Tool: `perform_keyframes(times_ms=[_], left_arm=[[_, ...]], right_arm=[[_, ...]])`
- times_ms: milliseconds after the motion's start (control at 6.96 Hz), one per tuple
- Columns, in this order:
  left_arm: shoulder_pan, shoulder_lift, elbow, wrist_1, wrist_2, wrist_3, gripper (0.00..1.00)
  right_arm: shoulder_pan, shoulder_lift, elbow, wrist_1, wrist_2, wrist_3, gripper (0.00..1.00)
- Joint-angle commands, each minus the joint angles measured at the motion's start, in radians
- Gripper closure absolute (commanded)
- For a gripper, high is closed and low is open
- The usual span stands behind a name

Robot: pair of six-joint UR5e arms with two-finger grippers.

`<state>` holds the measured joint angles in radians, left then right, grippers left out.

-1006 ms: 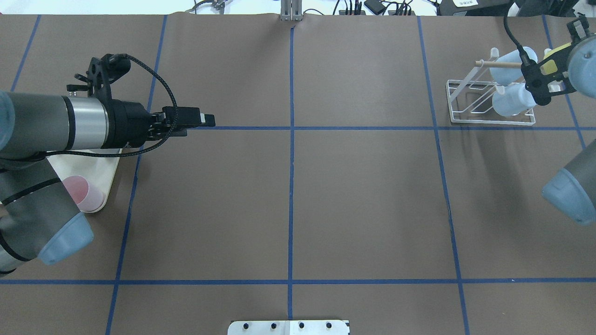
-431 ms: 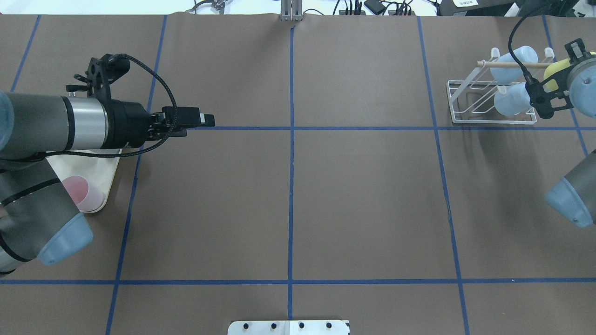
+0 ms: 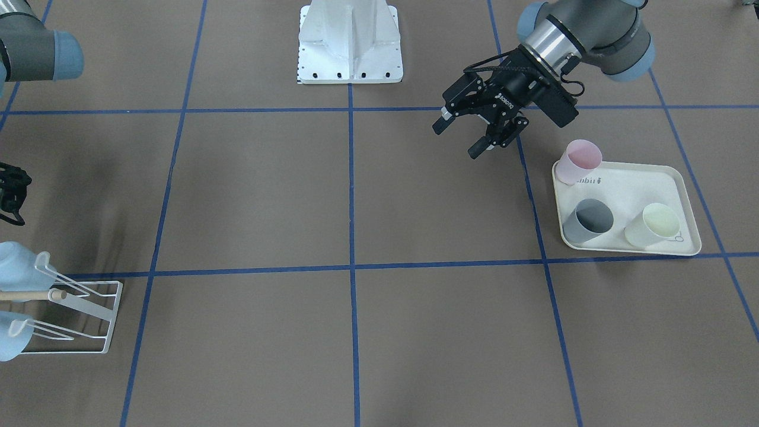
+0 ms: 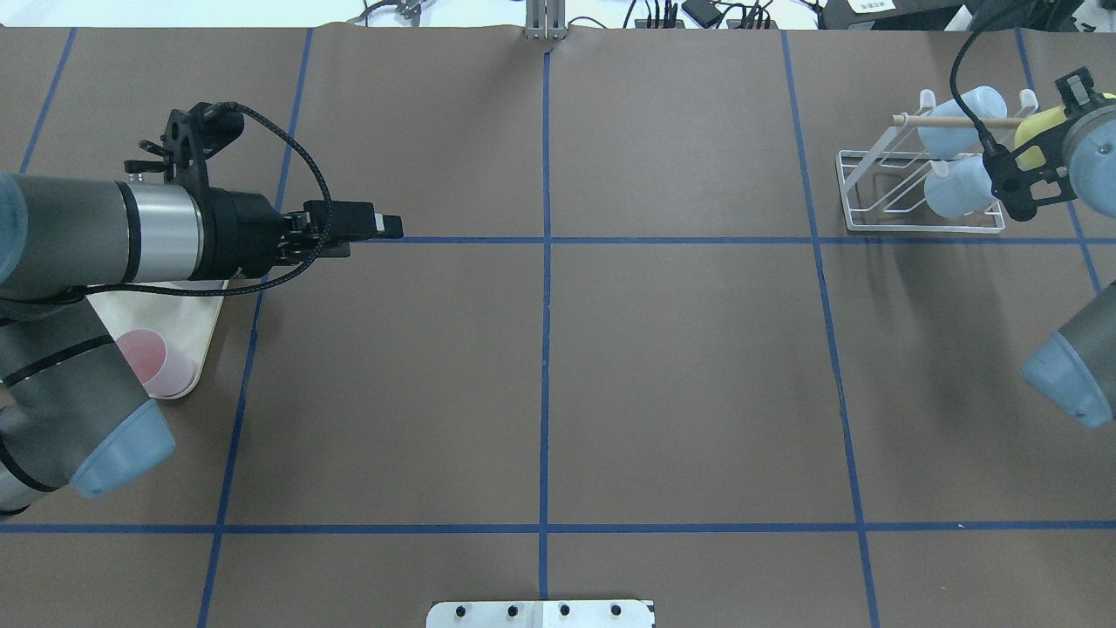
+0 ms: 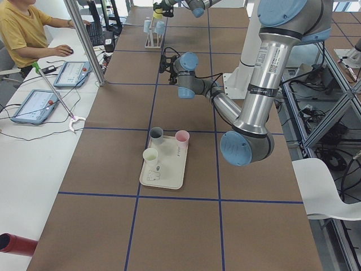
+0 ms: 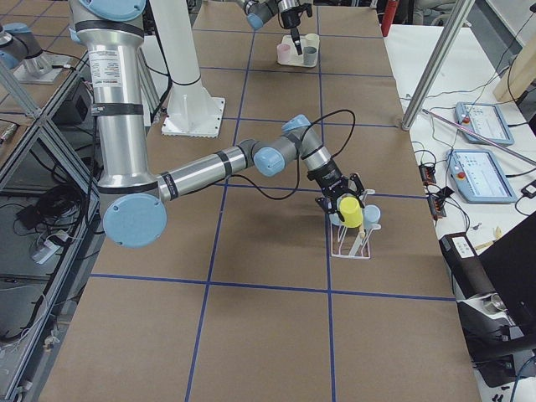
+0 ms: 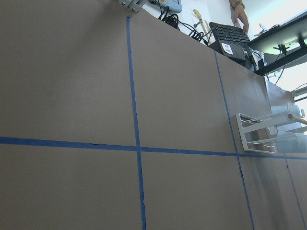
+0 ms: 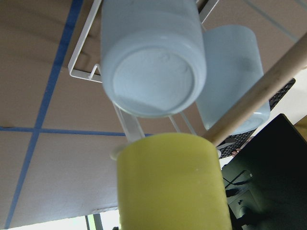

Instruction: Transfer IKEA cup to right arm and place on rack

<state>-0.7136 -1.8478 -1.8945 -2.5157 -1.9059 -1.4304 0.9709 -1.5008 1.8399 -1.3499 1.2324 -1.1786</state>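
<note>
While the left end effector (image 3: 456, 139) hangs over the bare desk (image 3: 267, 196) with its two fingers spread and nothing between them, the cream tray (image 3: 628, 190) just beside it carries a pink cup (image 3: 581, 161), a grey cup (image 3: 588, 220) and a pale green cup (image 3: 652, 226), all upright and none in hand. Far across the desk, on the robot's right, the right end effector (image 6: 345, 199) pinches the yellow cup (image 8: 170, 187), holding it off the desk right against the white wire rack (image 7: 242, 132). The cup sits just beside the wooden rod (image 8: 259, 91) and close to two light-blue cups (image 8: 153, 57) already on the rack (the wrist camera shows no finger, so how the pads sit on the wall cannot be told). I judge the hand-over done and the placing under way. The yellow cup looks like moulded plastic: light, stiff enough to bear a modest squeeze, smooth and so apt to slip or twist, hardly fragile. A hold across the side wall near mid-height seems best, leaving the mouth free for a prong; the crowded neighbours could be knocked.
</note>
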Motion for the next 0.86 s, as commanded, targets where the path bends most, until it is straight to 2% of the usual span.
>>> perform_keyframes(times_ms=[0, 144, 718], left_arm=[[0.006, -0.002, 0.002, 0.0, 0.034, -0.002, 0.01], [0.006, -0.002, 0.002, 0.0, 0.036, -0.004, 0.01], [0.006, -0.002, 0.003, 0.0, 0.036, -0.005, 0.01]], right_arm=[[0.0, -0.006, 0.002, -0.009, 0.016, -0.009, 1.0], [0.002, -0.01, 0.01, -0.043, 0.041, -0.009, 1.0], [-0.006, -0.019, -0.014, -0.046, 0.044, -0.012, 1.0]])
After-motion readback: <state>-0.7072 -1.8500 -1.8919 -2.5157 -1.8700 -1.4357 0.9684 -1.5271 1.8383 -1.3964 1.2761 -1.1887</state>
